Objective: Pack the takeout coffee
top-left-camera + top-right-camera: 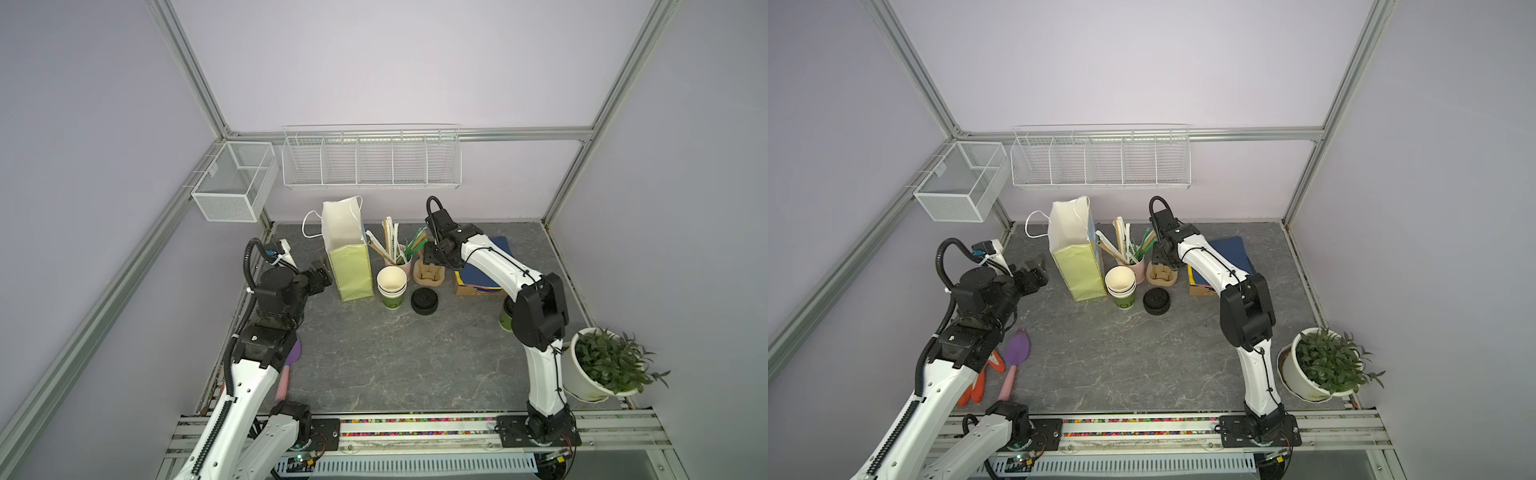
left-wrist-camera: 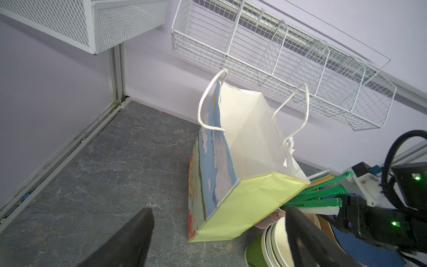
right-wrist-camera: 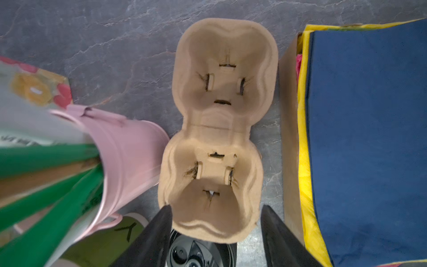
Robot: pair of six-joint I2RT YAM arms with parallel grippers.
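**Green takeout coffee cup [image 1: 505,321] half hidden behind the right arm [image 1: 540,309]**

Only the cup's green paper side shows in a top view, near the desk's [image 1: 395,357] right edge. It stands just beside the cardboard box [image 1: 471,287] of blue cloth, and the arm's elbow covers its top.

The right gripper [image 3: 216,207] hangs over the pulp cup carrier [image 3: 219,111]. Its fingers are part open and still in the air above the carrier.

Leftward along the desk's back stand the stack of black lids [image 1: 424,300], the stack of lidless cups [image 1: 392,286], a pink bucket [image 3: 129,148] of straws and the paper bag [image 1: 353,266].

The left gripper [image 1: 324,271] points at the bag with its jaws wide apart and nothing between them.
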